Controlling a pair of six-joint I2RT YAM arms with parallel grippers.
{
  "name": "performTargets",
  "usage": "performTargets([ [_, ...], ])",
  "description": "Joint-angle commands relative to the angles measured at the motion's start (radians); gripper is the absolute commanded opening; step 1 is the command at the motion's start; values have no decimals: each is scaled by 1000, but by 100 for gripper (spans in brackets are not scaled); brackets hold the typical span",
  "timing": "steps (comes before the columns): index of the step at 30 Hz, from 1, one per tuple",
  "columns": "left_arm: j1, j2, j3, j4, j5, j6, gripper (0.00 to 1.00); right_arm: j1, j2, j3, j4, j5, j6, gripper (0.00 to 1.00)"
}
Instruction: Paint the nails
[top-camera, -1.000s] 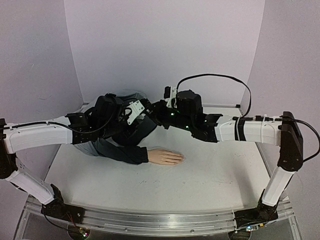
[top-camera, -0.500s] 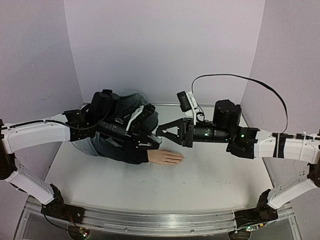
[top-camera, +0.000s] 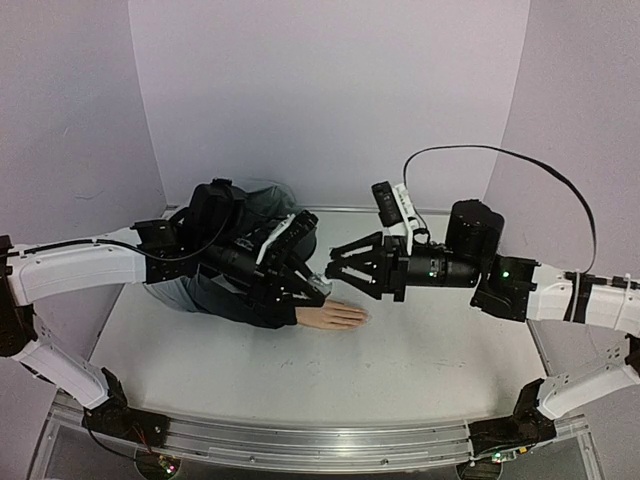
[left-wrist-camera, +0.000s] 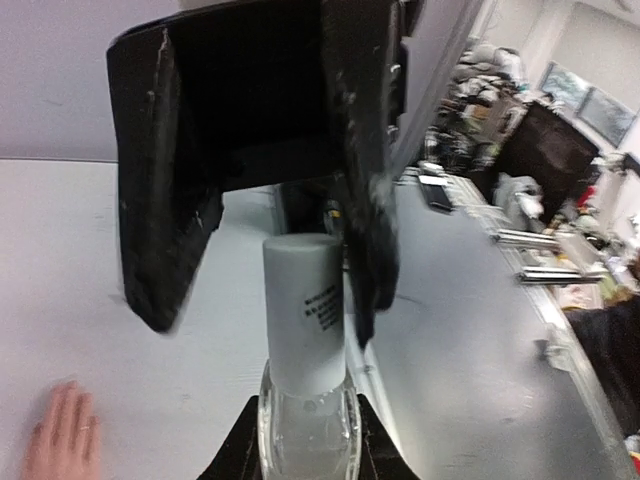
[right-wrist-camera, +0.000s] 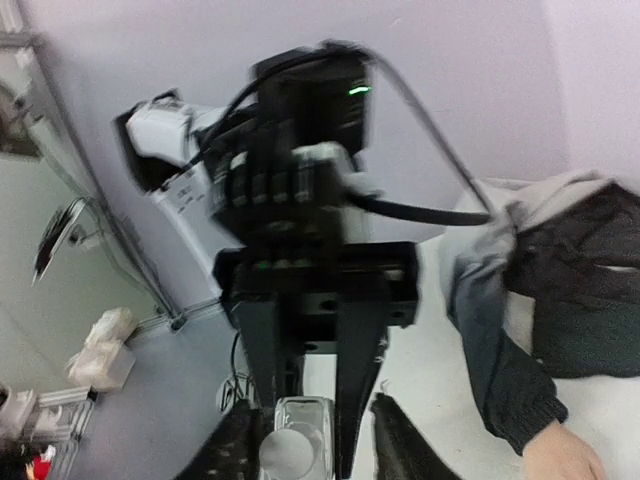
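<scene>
The mannequin hand (top-camera: 333, 314) lies palm down mid-table, its dark sleeve (top-camera: 245, 300) running left. Its nails are too small to make out. My left gripper (top-camera: 308, 282) is shut on a small clear bottle (left-wrist-camera: 305, 440) with a tall white cap (left-wrist-camera: 303, 320), held above the wrist and pointing right. My right gripper (top-camera: 335, 272) is open, its fingers (left-wrist-camera: 160, 200) straddling the cap without closing on it. In the right wrist view the bottle (right-wrist-camera: 293, 450) sits end-on between the left gripper's long fingers, and my right gripper (right-wrist-camera: 310, 455) is spread around it.
The grey-and-navy jacket (top-camera: 255, 205) bunches at the back left under my left arm. Purple walls close the back and sides. A metal rail (top-camera: 320, 440) runs along the near edge. The mannequin hand also shows at the lower left of the left wrist view (left-wrist-camera: 62, 440).
My right arm has pulled back to the right and straightened out. Its gripper has opened and come level with the bottle cap. My left gripper has turned the bottle towards it.
</scene>
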Motion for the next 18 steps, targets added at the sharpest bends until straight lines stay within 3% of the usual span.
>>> performTargets([
  [1,-6,-95,-12,49,-574,95,0,-18,-114,10,-51,417,69,66],
  [2,-6,-98,-15,50,-720,108,0,-18,-127,11,-67,490,101,78],
  [4,-7,-101,-21,49,-969,124,0,-18,-142,12,-79,601,167,93],
  [7,-7,-95,-24,48,-1157,145,0,-18,-113,46,-80,673,270,98],
  [14,-7,-95,-24,49,-1134,121,0,-15,154,302,-110,559,399,94],
  [18,-8,-103,-28,49,-1123,115,0,-16,269,385,-129,565,488,81],
])
